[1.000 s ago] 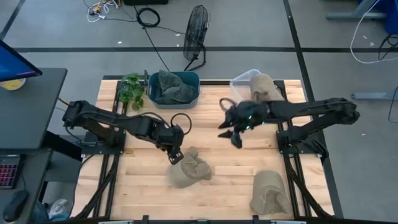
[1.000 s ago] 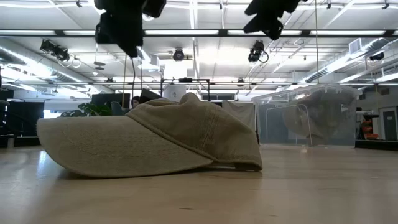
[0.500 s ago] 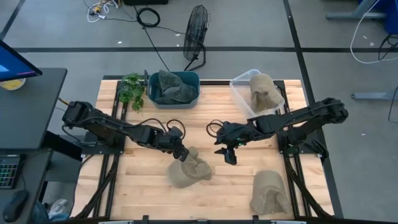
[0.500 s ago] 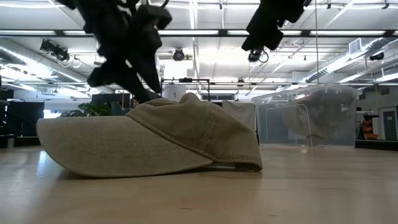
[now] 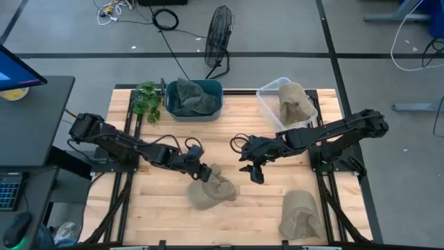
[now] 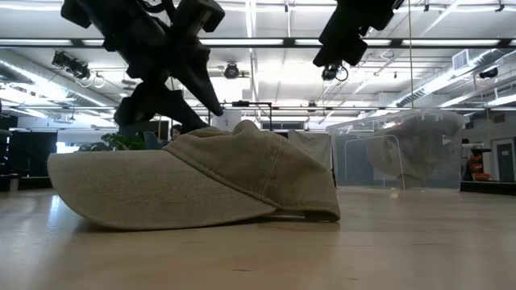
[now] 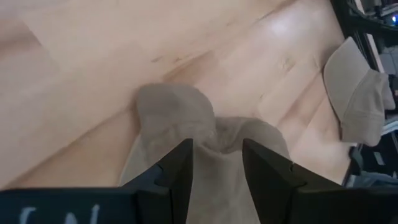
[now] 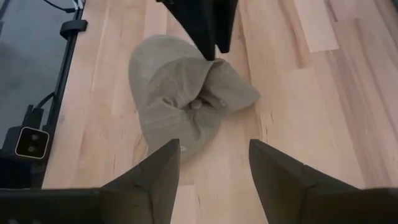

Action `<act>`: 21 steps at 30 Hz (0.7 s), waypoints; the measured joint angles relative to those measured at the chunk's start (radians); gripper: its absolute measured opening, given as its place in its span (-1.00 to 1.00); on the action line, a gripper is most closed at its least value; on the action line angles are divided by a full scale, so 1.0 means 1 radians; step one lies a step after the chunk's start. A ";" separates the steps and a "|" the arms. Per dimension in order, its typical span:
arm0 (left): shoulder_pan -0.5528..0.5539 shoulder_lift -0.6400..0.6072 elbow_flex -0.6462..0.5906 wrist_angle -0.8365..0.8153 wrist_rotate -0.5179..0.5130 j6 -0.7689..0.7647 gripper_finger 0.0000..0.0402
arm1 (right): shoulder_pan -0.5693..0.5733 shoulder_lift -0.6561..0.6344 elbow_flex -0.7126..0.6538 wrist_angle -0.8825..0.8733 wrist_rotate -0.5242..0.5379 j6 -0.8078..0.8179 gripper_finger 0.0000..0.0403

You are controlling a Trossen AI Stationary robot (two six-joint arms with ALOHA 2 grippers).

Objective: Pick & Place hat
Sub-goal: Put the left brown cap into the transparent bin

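A tan cap (image 5: 212, 189) lies crumpled on the wooden table, resting on its brim and lower edge (image 6: 193, 211). My left gripper (image 5: 202, 172) is open and low at the cap's far-left edge. Its two fingers stand over the crown in the left wrist view (image 7: 214, 163), and it also shows in the low view (image 6: 173, 109). My right gripper (image 5: 254, 171) is open and empty, above the table to the right of the cap, which shows ahead of it in the right wrist view (image 8: 186, 106). My left gripper comes slanting down from the table's left with open fingers (image 7: 177, 171) on either side of the cap's crown fold (image 7: 217, 134). I cannot tell whether they touch the cloth.
A second tan cap (image 5: 301, 214) lies near the front right edge. A blue bin (image 5: 195, 98) with a cap and a clear bin (image 5: 289, 101) with a cap stand at the far edge, beside a small plant (image 5: 146, 99). Bare wood lies at the front left.
My left gripper has come down and gone a little right onto the cap's far-left edge, still open. My right gripper has moved toward the near edge and left, closer to the cap, then held still. The cap has not moved.
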 joint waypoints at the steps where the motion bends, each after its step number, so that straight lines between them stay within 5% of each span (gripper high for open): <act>1: -0.007 0.000 0.000 -0.001 -0.001 -0.002 -0.29 | 0.000 0.000 0.000 0.000 0.000 -0.001 -0.02; 13: -0.028 0.112 0.000 -0.008 -0.022 -0.045 -0.32 | 0.000 0.000 0.000 0.000 0.000 -0.008 -0.02; 21: -0.028 0.118 0.001 0.073 0.024 -0.009 -0.94 | 0.000 0.000 0.000 0.026 -0.001 -0.081 -0.02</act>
